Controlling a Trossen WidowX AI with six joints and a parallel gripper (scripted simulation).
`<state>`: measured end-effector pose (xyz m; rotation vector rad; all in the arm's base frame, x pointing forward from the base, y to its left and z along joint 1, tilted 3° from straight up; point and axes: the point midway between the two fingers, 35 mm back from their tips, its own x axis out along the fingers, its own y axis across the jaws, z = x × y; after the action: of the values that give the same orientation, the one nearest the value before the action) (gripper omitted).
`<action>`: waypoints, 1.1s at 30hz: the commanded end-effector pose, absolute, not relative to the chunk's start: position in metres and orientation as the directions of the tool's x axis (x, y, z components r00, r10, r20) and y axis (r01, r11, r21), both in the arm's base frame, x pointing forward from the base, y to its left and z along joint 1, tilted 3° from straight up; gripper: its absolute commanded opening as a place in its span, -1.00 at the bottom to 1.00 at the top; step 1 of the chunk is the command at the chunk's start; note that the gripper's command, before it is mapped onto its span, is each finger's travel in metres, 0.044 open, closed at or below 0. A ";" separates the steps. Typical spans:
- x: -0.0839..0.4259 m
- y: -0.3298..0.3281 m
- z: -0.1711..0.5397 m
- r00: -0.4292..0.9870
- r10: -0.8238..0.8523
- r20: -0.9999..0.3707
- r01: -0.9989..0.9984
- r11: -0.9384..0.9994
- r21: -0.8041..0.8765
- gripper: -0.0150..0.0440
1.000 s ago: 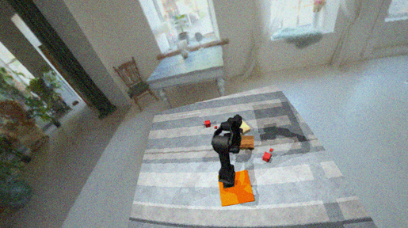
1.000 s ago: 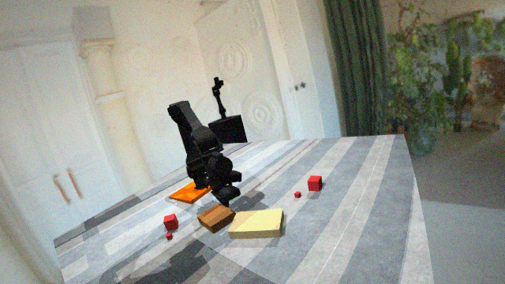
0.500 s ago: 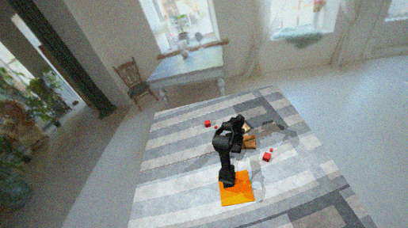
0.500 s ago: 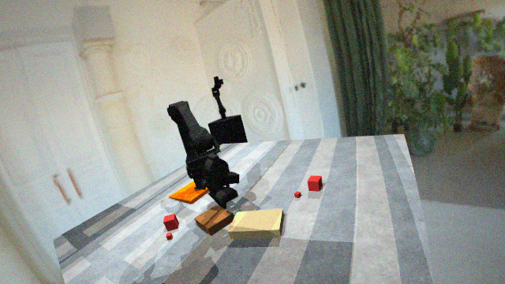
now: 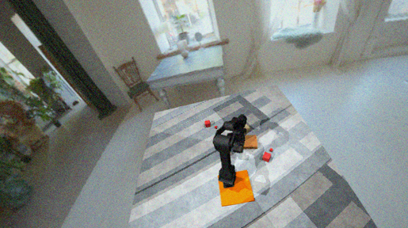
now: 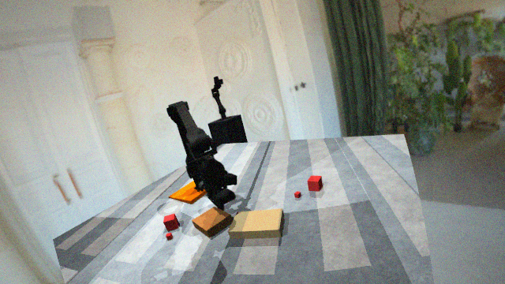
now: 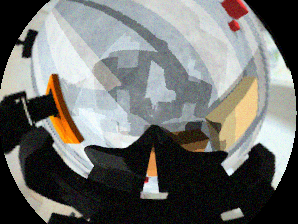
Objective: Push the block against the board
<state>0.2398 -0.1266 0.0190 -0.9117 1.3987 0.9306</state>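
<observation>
The square block is orange-brown and lies flat, turned at an angle to the board. The board is pale yellow and lies flat; the arm mostly hides it in the top view. In the exterior view the block's right corner is very near the board's left end, with a wedge-shaped gap in front; whether they touch, I cannot tell. My gripper is shut and empty, low by the block's robot-side edge. Contact with the block is unclear.
A red cube and a tiny one lie on the block's side. Another red cube and tiny one lie past the board. An orange plate is at the arm's base.
</observation>
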 end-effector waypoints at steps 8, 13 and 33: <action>0.238 -0.136 0.019 -0.035 -0.013 -0.999 -0.924 0.381 0.028 -0.49; 0.237 -0.140 0.019 -0.035 -0.013 -0.999 -0.924 0.381 0.028 -0.49; 0.241 -0.136 0.019 -0.035 -0.013 -0.999 -0.924 0.381 0.027 -0.49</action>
<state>0.2402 -0.1400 0.0194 -0.9142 1.4010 0.9296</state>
